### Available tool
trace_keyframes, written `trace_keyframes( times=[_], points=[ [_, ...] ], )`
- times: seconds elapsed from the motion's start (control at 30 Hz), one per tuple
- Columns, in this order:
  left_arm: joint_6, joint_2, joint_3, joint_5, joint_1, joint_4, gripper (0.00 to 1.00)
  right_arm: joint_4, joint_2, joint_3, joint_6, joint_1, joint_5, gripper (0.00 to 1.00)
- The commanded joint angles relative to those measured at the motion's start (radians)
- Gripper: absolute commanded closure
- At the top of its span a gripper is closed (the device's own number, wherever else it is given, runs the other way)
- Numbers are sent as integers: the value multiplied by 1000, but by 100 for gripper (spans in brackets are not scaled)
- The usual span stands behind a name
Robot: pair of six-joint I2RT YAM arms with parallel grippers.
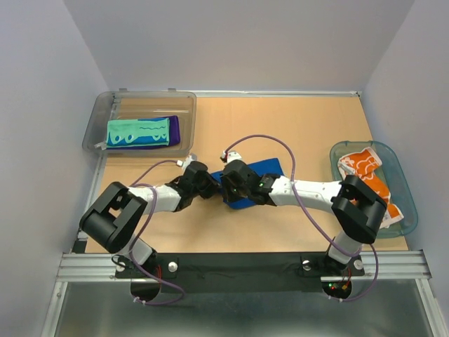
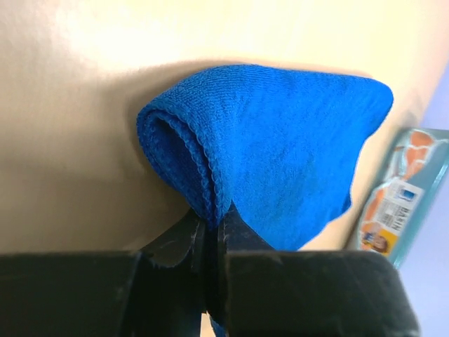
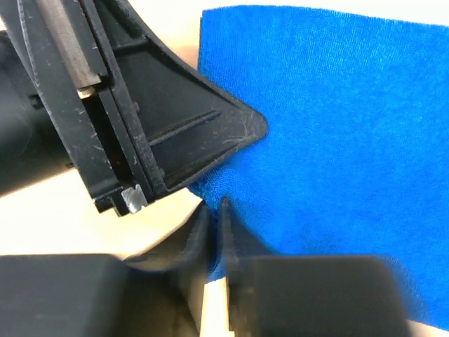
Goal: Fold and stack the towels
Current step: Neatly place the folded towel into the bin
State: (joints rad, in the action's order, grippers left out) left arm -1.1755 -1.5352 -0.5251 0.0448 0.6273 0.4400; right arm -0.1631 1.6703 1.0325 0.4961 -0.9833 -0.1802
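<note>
Cloth report from my end: the blue towel (image 2: 280, 140) is pinched in my left gripper (image 2: 212, 228), jaws closed tight on a doubled hem, the rest bulging out ahead of the fingertips. My right gripper (image 3: 212, 221) is just opening at the towel's edge, the left gripper's tip just ahead of it. Far off to the left gripper's side, the mint green towel (image 1: 140, 132) lies on the purple towel (image 1: 175, 130) in the grey bin (image 1: 95, 130). Back behind the right gripper, the white and orange towel (image 1: 365, 172) sits in the teal basket (image 1: 409, 210).
</note>
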Motion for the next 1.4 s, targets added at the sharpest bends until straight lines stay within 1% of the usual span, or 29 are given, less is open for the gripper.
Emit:
trace_keyframes(
  times=[0.0,0.07,0.1,0.13,0.17,0.2,0.23,0.3,0.33,0.37,0.4,0.43,0.5,0.53,0.6,0.63,0.73,0.93,1.03,1.1,1.23,1.37],
  points=[
    [155,75,-105,-118,-1,-179,100,51,-47,-8,1,-6,-4,68],
    [220,83,-154,-161,-3,-236,100,51,-70,-21,-1,-6,-13,51],
    [303,83,-183,-177,-6,-292,100,51,-96,-26,-8,-6,-30,39],
    [336,76,-247,-219,-8,-329,100,50,-118,-34,-14,-6,-41,34],
    [382,72,-281,-233,-17,-361,100,48,-133,-48,-21,-6,-51,30],
    [474,66,-315,-234,-24,-401,100,42,-153,-58,-30,-6,-70,20],
    [509,44,-387,-244,-49,-435,100,39,-197,-66,-39,-6,-76,16],
    [589,21,-464,-238,-76,-490,100,17,-242,-90,-54,-6,-93,10],
    [662,-8,-546,-243,-95,-551,100,10,-283,-100,-60,-6,-105,6],
    [701,-23,-590,-247,-110,-582,100,-1,-308,-110,-67,-6,-107,5],
    [750,-41,-633,-249,-139,-648,100,-21,-331,-129,-76,-6,-107,5],
    [817,-83,-730,-278,-153,-685,100,-33,-375,-138,-77,-6,-107,5],
    [890,-127,-823,-313,-179,-756,100,-78,-417,-156,-79,-6,-107,4],
    [918,-167,-907,-351,-202,-820,100,-93,-440,-175,-80,-6,-105,4],
    [988,-201,-981,-381,-230,-871,100,-140,-493,-189,-82,-6,-107,3],
    [1011,-215,-1039,-387,-260,-904,100,-153,-506,-202,-86,-6,-110,0],
    [1063,-259,-1137,-385,-319,-946,100,-193,-534,-210,-105,-6,-116,0],
    [1171,-376,-1328,-431,-402,-1043,100,-222,-474,-175,-146,-6,-125,0],
    [1247,-408,-1401,-456,-445,-1031,100,-227,-399,-146,-162,-6,-113,0],
    [1270,-425,-1423,-459,-474,-1018,100,-228,-365,-129,-174,-6,-102,0],
    [1281,-497,-1545,-451,-523,-1049,100,-239,-299,-77,-203,-6,-78,0],
    [1295,-540,-1601,-439,-555,-1032,100,-253,-262,-48,-221,-6,-79,0]
  ],
)
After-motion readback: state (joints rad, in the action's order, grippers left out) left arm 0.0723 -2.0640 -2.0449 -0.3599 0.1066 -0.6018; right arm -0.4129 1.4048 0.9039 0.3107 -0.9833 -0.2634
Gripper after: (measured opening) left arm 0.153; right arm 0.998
